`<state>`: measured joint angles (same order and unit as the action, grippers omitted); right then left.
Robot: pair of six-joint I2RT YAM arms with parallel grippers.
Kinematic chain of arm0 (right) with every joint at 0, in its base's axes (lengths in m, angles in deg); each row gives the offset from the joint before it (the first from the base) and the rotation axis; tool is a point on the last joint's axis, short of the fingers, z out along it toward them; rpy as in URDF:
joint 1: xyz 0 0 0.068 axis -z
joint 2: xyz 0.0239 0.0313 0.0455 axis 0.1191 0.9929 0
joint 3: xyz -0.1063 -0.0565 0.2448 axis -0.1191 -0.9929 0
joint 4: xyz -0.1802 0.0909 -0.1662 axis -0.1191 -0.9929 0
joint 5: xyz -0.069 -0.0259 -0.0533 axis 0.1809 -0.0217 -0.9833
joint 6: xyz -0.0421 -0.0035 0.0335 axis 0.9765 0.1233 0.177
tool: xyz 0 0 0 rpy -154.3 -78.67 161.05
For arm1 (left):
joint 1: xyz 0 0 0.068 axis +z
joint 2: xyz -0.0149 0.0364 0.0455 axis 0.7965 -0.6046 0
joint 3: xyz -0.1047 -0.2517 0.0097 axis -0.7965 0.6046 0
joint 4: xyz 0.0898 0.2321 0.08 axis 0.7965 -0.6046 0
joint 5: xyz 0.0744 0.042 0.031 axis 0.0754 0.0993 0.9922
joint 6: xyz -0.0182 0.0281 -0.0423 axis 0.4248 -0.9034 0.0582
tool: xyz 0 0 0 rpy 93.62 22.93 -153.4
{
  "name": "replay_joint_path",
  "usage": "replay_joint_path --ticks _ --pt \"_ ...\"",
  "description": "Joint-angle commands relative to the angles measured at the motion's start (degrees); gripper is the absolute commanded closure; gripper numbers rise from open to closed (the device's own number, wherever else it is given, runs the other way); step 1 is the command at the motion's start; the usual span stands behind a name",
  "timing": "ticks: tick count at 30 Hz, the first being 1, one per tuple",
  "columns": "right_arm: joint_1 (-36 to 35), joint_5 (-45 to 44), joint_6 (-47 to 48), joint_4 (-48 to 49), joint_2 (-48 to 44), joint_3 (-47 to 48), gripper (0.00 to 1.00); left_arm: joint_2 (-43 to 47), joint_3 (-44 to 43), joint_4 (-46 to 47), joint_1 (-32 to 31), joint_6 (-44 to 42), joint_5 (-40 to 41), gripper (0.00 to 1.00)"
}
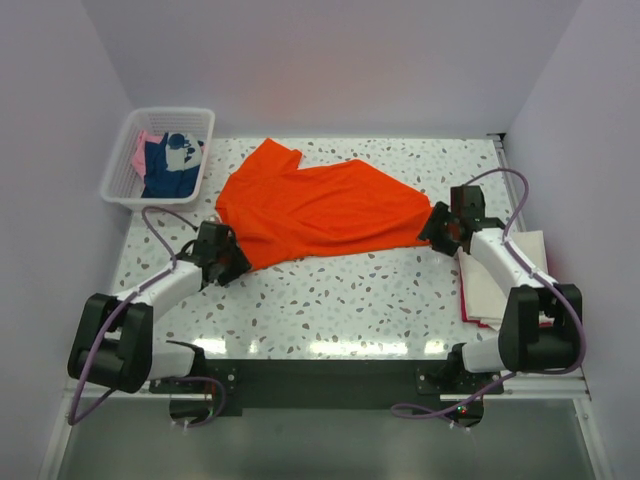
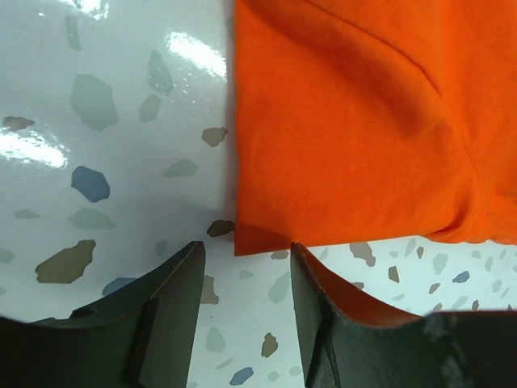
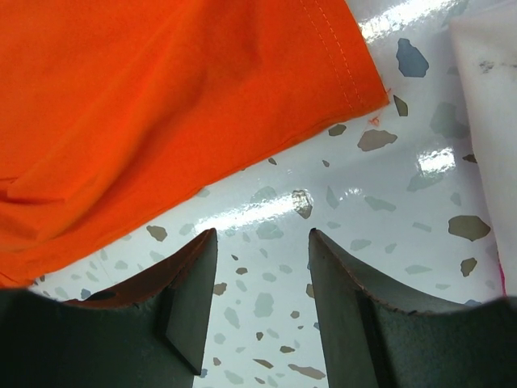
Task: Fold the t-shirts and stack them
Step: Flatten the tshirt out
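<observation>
The bright orange t-shirt [image 1: 320, 205] lies spread out flat across the middle of the table. My left gripper [image 1: 236, 262] sits low at its near-left corner, open. In the left wrist view the shirt's corner [image 2: 355, 121] lies just ahead of the left gripper [image 2: 246, 244], and only bare table shows between the jaws. My right gripper [image 1: 432, 230] is open at the shirt's right end. The right wrist view shows the hemmed edge of the orange shirt [image 3: 161, 105] a little ahead and to the left of the right gripper [image 3: 262, 232], not touching it.
A white mesh basket [image 1: 120, 170] at the back left holds a navy shirt [image 1: 165, 170] and a pink one [image 1: 140, 155]. A folded cream-white shirt [image 1: 495, 285] lies on a red one [image 1: 466, 318] at the right, under my right arm; its edge [image 3: 493, 97] shows in the right wrist view.
</observation>
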<state>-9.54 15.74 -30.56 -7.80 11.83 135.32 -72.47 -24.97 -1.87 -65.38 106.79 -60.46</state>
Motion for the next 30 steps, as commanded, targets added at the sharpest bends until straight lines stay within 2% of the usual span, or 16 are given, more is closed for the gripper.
replay_joint_path --ticks 1,5,6,8,9,12,19,30 --pt "0.06 -1.76 -0.58 2.25 0.65 -0.45 0.48 -1.70 -0.88 3.73 -0.87 1.70 0.64 0.49" --pt "-0.03 -2.72 -0.67 2.43 1.44 -0.27 0.48 -3.72 -1.41 6.20 -0.96 1.97 -0.24 0.57" --pt "-0.03 -2.81 -0.67 2.60 1.62 -0.36 0.49 -3.98 -1.58 6.37 -1.04 1.79 -0.59 0.65" --pt "-0.03 -3.08 -0.67 2.69 2.41 -0.62 0.49 -4.25 -1.94 7.07 -1.04 1.62 -1.21 0.74" --pt "-0.03 -3.25 -0.67 2.61 2.59 -0.71 0.49 -3.99 -2.11 7.08 -1.04 1.27 -1.30 0.85" --pt "-0.03 -4.56 -0.50 2.52 3.46 -0.97 0.49 -1.97 -3.34 5.50 -1.04 0.57 -0.60 1.00" --pt "0.24 -8.25 -0.41 1.46 4.43 -1.06 0.49 9.09 -6.42 -2.58 -0.61 -1.28 3.88 1.00" --pt "2.00 -10.46 -1.63 3.39 11.28 1.57 0.49 15.78 -5.19 -7.33 1.85 -2.34 3.10 1.00"
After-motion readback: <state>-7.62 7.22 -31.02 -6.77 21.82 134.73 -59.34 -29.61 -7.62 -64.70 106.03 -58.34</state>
